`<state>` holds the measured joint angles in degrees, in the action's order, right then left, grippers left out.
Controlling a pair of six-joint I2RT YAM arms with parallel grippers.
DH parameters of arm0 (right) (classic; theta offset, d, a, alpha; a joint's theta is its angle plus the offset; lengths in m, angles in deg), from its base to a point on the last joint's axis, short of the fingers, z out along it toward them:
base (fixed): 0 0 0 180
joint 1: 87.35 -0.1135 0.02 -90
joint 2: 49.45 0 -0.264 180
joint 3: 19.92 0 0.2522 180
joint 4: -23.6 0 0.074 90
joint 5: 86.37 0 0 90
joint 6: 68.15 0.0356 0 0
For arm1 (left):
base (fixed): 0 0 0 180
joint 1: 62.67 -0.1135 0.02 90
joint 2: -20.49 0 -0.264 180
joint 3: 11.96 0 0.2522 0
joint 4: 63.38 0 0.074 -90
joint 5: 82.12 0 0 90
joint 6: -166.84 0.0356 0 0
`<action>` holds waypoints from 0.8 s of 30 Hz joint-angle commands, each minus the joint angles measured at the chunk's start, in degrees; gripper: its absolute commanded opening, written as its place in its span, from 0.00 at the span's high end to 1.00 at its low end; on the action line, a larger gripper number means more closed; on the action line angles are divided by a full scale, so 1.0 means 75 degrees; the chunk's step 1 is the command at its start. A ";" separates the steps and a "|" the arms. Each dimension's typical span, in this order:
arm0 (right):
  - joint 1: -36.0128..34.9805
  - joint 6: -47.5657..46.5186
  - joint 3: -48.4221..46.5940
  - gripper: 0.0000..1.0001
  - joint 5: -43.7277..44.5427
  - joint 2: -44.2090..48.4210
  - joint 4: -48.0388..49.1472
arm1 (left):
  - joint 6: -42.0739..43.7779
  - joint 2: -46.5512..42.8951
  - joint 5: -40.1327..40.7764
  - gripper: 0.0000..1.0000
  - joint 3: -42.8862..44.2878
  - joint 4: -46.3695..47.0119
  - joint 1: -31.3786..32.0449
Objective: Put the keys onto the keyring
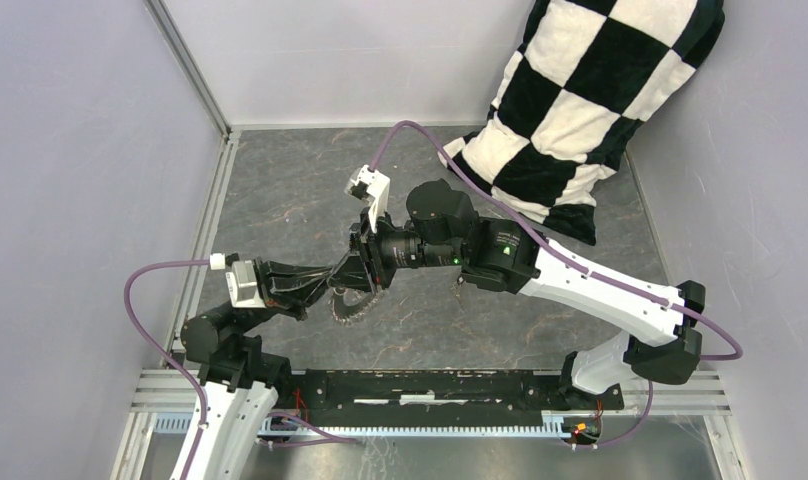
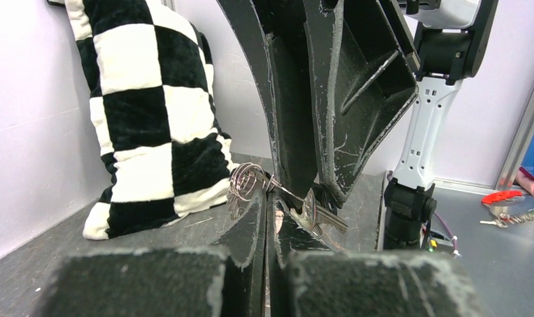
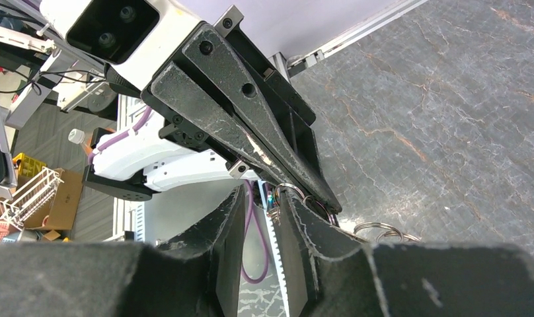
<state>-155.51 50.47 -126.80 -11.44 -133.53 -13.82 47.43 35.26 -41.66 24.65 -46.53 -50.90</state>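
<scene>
The keyring (image 1: 354, 305), a toothed bunch of small keys on metal loops, hangs under the two gripper tips at mid-table. My left gripper (image 1: 338, 276) reaches in from the left and is shut on the ring's wire (image 2: 272, 187). The ring's coils (image 2: 243, 181) stick out left of its fingers, and a silvery key (image 2: 319, 214) hangs to the right. My right gripper (image 1: 366, 268) meets it from the right, its jaws apart around the spot (image 3: 259, 211). Small keys (image 3: 274, 209) lie against its right finger, and ring loops (image 3: 377, 231) show beyond. No loose black-headed key can be made out.
A black-and-white checked cushion (image 1: 580, 100) leans in the far right corner. Pale lavender walls enclose the table on three sides. A metal rail (image 1: 430, 385) runs along the near edge. Beyond the table edge lie a red object (image 2: 502, 196) and another key bunch (image 2: 522, 216).
</scene>
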 commanded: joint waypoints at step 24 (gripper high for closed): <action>0.0014 0.0091 0.0005 0.61 0.0909 0.0318 0.0037 | -0.0279 -0.0229 0.0693 0.98 0.0214 0.1069 0.0083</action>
<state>-155.58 51.11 -126.80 -7.81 -132.21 -13.79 47.43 34.77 -38.38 24.65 -45.28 -50.90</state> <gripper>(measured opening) 0.389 0.023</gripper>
